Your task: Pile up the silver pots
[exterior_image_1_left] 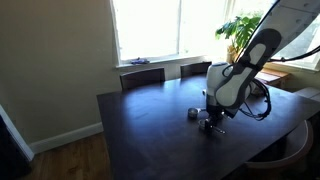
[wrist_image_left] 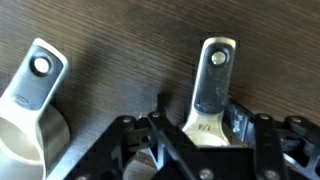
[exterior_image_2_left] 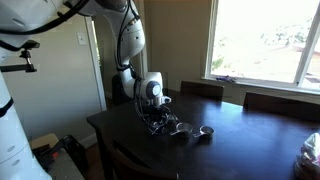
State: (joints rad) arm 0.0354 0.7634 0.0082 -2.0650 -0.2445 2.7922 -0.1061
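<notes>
In the wrist view a silver measuring cup's flat handle [wrist_image_left: 213, 70], stamped 1/4, lies on the dark table between my gripper's fingers [wrist_image_left: 203, 120], which are closing on it; its bowl is hidden under the gripper. Another silver measuring cup [wrist_image_left: 30, 100] lies to the left, its handle pointing the same way. In both exterior views my gripper [exterior_image_1_left: 212, 122] [exterior_image_2_left: 160, 122] is down at the table top. A silver measuring cup [exterior_image_1_left: 193, 113] stands just beside it, and two silver measuring cups [exterior_image_2_left: 207, 131] [exterior_image_2_left: 181, 128] show beside it.
The dark wooden table [exterior_image_1_left: 140, 135] [exterior_image_2_left: 250, 145] has chairs [exterior_image_1_left: 142, 75] [exterior_image_2_left: 200, 90] along its window side. A potted plant [exterior_image_1_left: 240, 30] stands by the window. A crinkled clear bag [exterior_image_2_left: 312, 150] lies at the table's edge. A cable [exterior_image_1_left: 262, 100] hangs off the arm.
</notes>
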